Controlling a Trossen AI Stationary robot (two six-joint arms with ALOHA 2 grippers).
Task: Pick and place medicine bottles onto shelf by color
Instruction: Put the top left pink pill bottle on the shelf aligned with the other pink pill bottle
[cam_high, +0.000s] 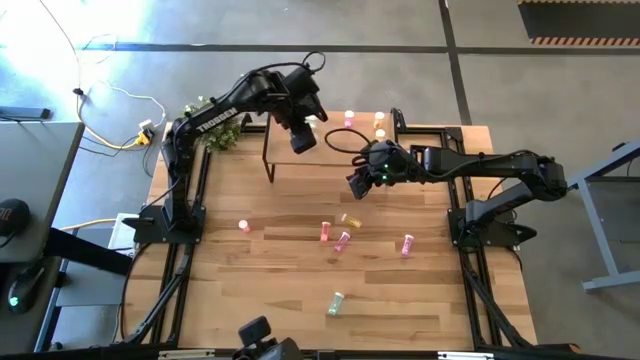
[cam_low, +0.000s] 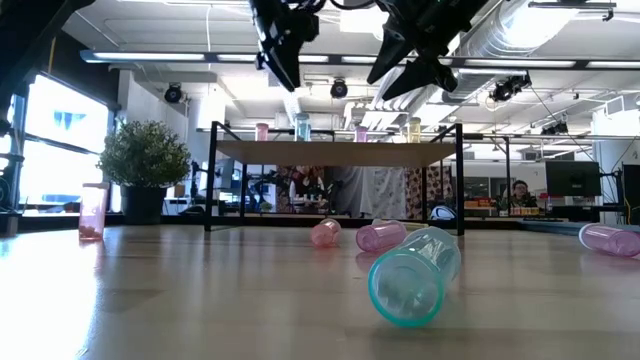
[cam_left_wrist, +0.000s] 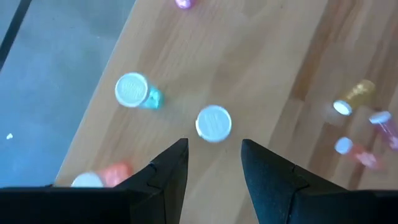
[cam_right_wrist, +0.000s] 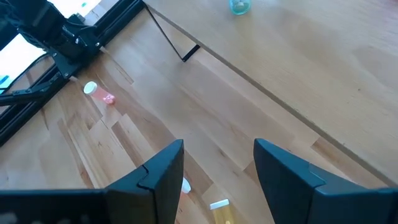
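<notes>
High view, shelf: the shelf (cam_high: 300, 165) has a pale wood top on thin black legs, and every place below is given from it
High view, left gripper: the left gripper (cam_high: 303, 143) hangs over the shelf top
High view, right gripper: the right gripper (cam_high: 358, 184) hovers just off the shelf's front edge, above the table (cam_high: 250, 290)
High view, loose bottles: one pink bottle (cam_high: 244, 226) stands well in front of the shelf; a cluster of pink and yellow ones (cam_high: 342, 233) lies farther front, a green one (cam_high: 336, 302) farthest
Low view, shelf row: four small bottles (cam_low: 303, 126) stand upright along the shelf top
Low view, table: a green bottle (cam_low: 414, 274) lies on its side nearest the camera, clear tinted plastic, round, its closed base toward the camera; pink ones (cam_low: 380, 236) lie between it and the shelf
Left wrist view, tool: fingers (cam_left_wrist: 171, 168) apart and empty, over a white-capped bottle (cam_left_wrist: 214, 123) on the shelf; a second, green one (cam_left_wrist: 134, 92) stands near it
Right wrist view, tool: fingers (cam_right_wrist: 163, 168) spread wide, nothing between them, the shelf's front edge ahead
Handling, judged: light, stiff, smooth plastic, apt to roll when lying and tip when nudged
Grip, judged: take the round body mid-height, across its width, not by the cap
</notes>
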